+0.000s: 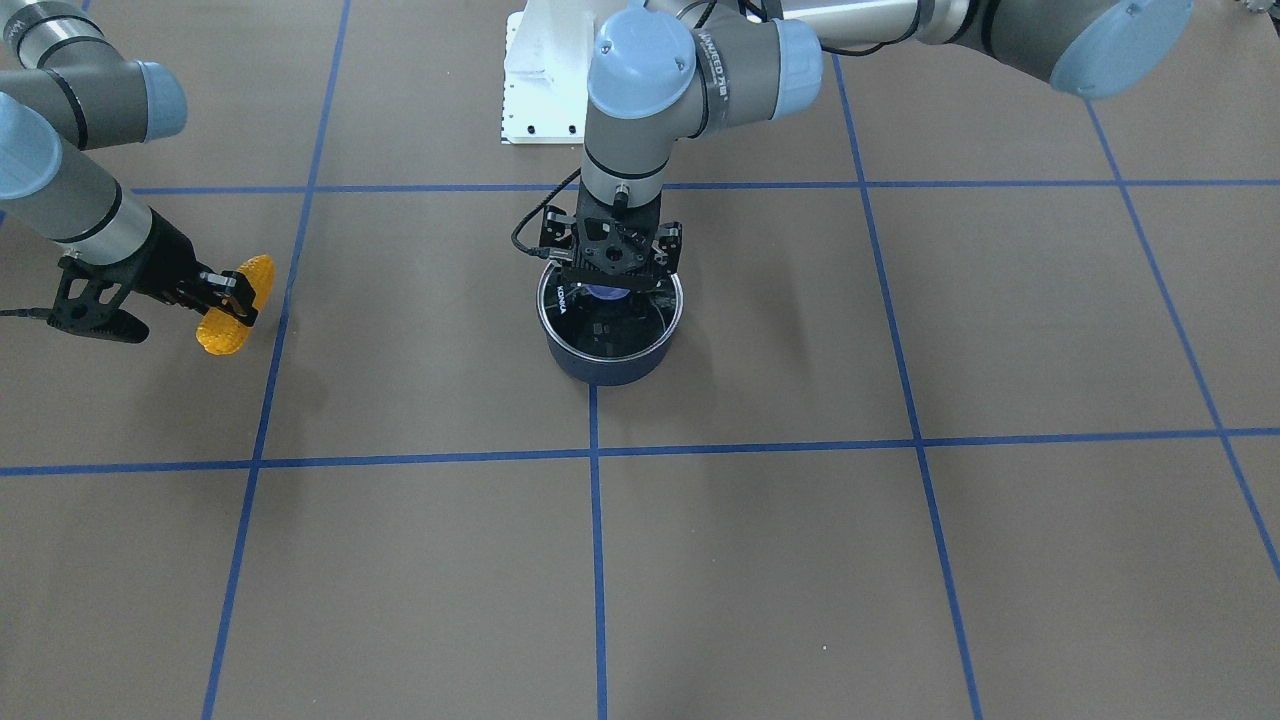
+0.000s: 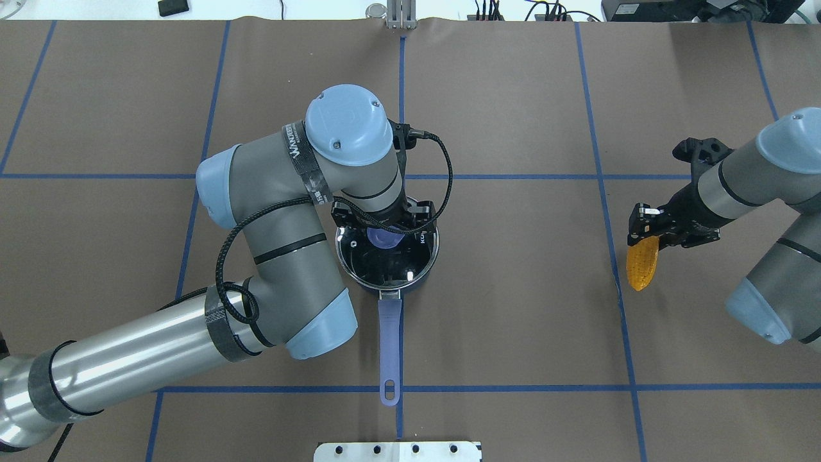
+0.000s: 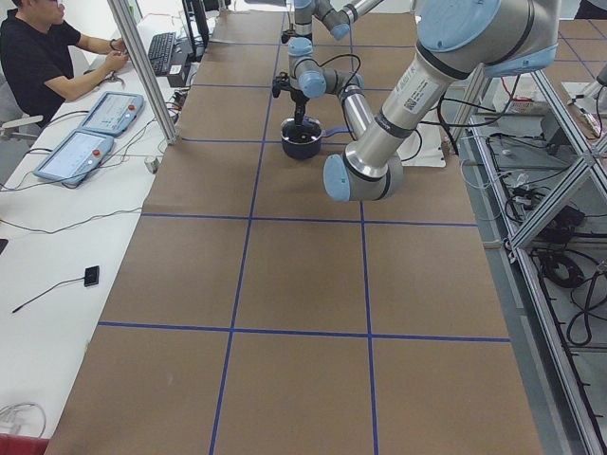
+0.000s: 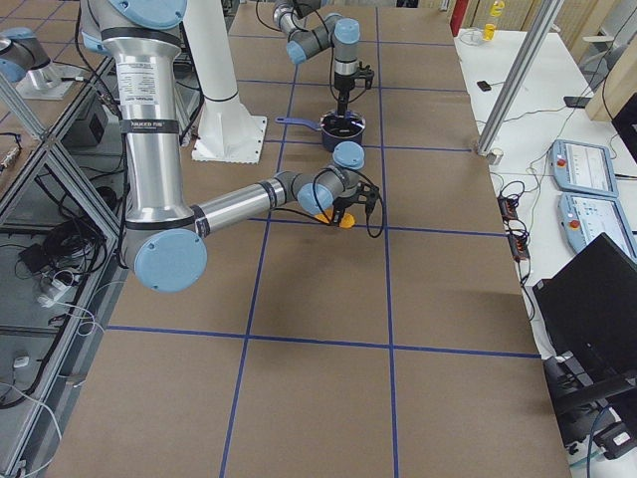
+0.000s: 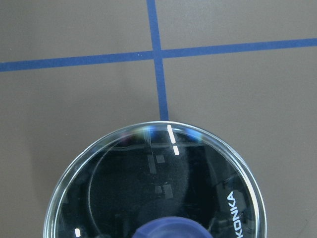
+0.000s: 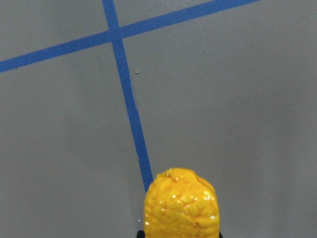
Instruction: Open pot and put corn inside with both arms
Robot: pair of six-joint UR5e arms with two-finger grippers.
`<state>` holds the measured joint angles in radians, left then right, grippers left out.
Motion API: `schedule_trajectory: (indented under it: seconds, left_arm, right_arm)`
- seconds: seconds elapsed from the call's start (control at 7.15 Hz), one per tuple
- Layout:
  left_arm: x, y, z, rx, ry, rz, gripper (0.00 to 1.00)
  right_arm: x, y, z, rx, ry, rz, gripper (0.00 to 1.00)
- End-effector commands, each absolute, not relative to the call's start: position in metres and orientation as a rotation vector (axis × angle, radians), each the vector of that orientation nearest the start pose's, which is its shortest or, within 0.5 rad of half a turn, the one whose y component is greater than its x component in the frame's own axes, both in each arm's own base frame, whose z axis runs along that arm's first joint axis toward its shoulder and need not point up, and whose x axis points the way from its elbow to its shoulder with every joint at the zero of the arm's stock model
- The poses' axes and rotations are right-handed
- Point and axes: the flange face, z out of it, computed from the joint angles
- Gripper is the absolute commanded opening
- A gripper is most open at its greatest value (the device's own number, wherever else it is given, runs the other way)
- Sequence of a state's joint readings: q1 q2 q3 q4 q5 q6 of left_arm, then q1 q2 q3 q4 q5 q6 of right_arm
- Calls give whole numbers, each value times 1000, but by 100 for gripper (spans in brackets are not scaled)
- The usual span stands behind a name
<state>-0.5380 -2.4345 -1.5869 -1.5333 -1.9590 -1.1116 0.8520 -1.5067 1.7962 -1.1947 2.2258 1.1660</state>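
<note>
The dark navy pot stands at the table's middle, its periwinkle handle pointing toward the robot. The glass lid rests on it. My left gripper reaches straight down, its fingers close on either side of the lid's blue knob. The knob also shows at the bottom edge of the left wrist view. My right gripper is shut on the middle of the yellow corn and holds it a little above the table, far to the pot's right. The corn fills the bottom of the right wrist view.
The robot's white base plate lies at the table's near edge behind the pot handle. Blue tape lines mark a grid on the brown table. An operator sits at a side desk with teach pendants.
</note>
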Motion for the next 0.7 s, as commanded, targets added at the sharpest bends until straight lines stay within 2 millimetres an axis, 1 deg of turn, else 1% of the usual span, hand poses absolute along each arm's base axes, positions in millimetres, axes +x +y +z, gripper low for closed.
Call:
schedule_trajectory:
  seconds: [0.0,0.14,0.28,0.56]
  left_arm:
    - [563,-439,123,71,905,92,80]
    - [563,-439,123,71,905,92,72]
    - [563,-439,131,67,897,91,70]
    - [563,-439,131,66,897,90,65]
  right_arm:
    - [-296,-446,475,-132,-888,197,45]
    - [-296,-446,475,-133,-888,196,45]
    - [-297,-446,475,-134,-888,194,45]
    - [-299,-445,474,-134,-889,191,45]
